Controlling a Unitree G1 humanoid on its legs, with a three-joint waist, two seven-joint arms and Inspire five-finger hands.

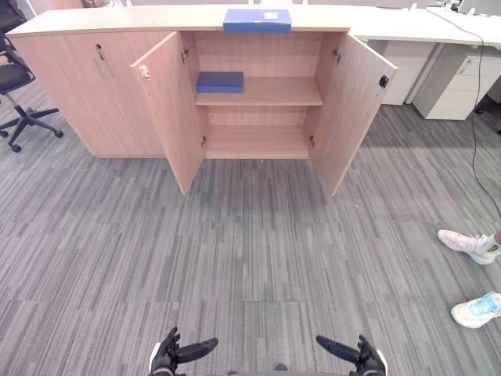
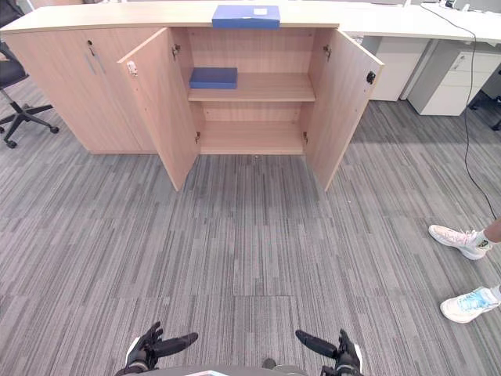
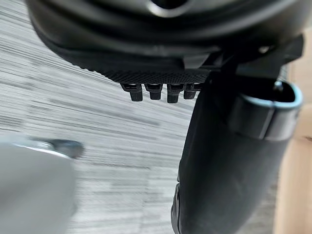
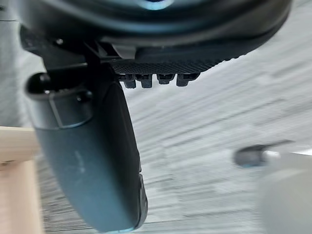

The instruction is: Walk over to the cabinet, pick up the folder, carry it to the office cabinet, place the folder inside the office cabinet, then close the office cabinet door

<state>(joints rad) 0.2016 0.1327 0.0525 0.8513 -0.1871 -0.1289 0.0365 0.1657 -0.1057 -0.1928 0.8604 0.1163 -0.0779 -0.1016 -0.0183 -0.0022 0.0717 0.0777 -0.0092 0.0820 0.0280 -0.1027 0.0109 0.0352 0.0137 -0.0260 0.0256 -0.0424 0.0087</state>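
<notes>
Walking to the cabinet (image 1: pixel 117 22) looks the step in hand, left hand (image 1: pixel 174 355) and right hand (image 1: pixel 358 357) low, loose-fingered, empty (the folder (image 1: pixel 257 19) lies on top, well ahead), so closing in comes next.

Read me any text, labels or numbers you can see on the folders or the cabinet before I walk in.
White label on the top folder, lying on the cabinet: too small to read.
Shelf folder: no label or text showing.
Cabinet doors: no text or numbers.
Nothing here can be quoted.
</notes>
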